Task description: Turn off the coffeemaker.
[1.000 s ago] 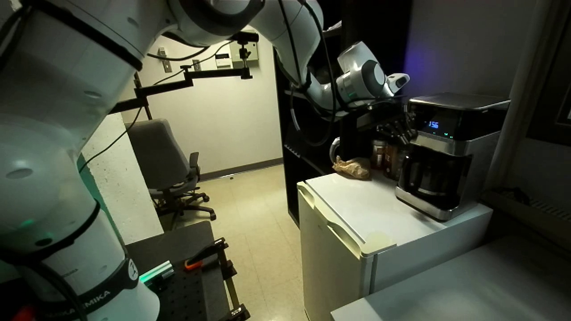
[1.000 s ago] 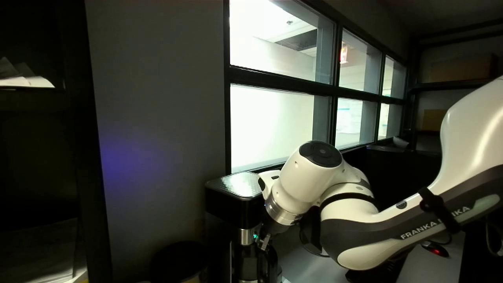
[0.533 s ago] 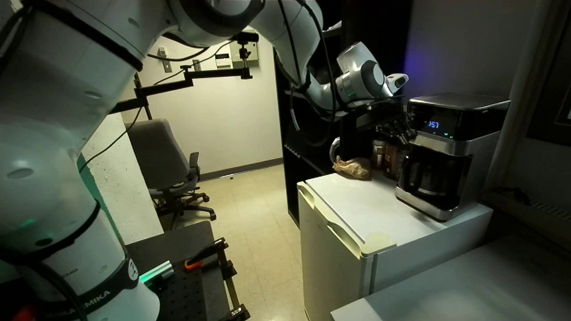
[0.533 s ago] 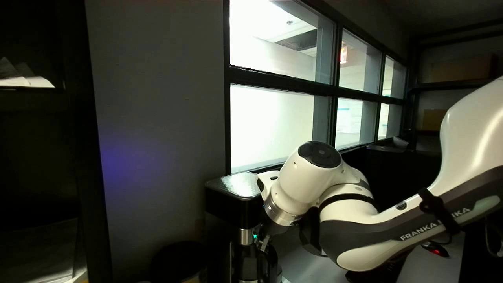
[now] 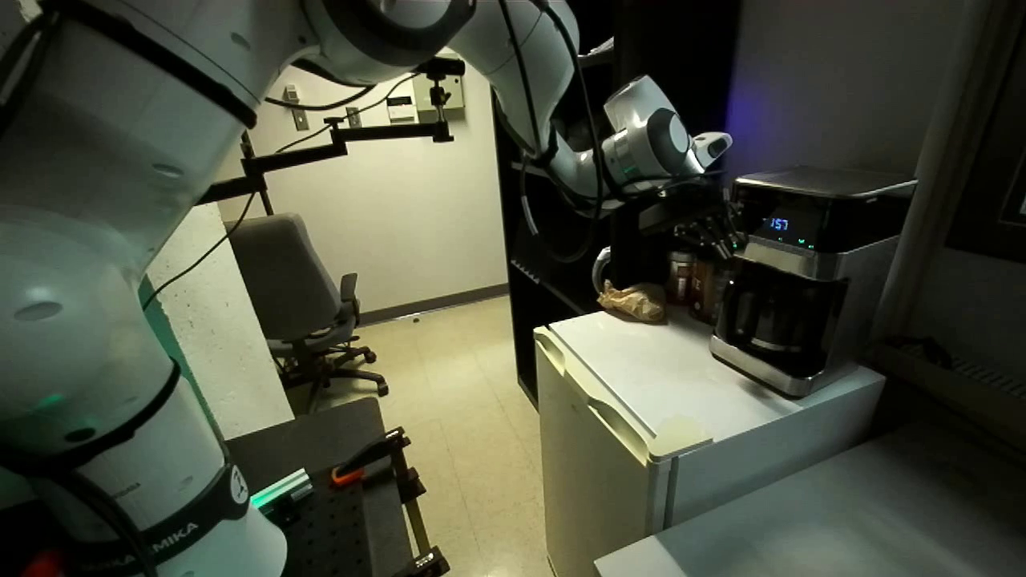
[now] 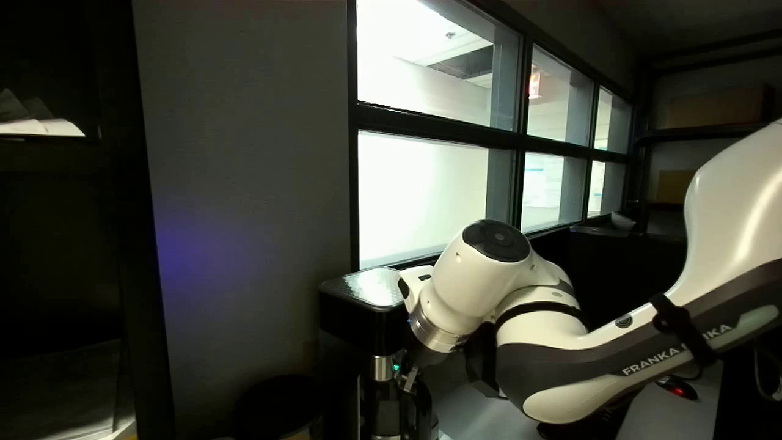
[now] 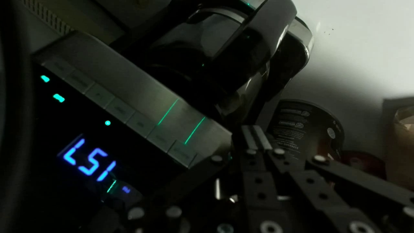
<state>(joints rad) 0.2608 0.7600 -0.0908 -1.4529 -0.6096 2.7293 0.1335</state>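
Here, my black hand is fully closed, holding nothing, presumably for pressing rather than grasping, near the end (contact uncertain) of the silver button strip of the boxy black-and-silver coffeemaker on the white surface. A dark glass carafe sits inside the coffeemaker; its contents, and those of the nearby black cylindrical can, are indiscernible.

The coffeemaker mixes satin metal and a glossy panel, its carafe shiny glass. The bag looks like crumpled paper, the cabinet smooth.
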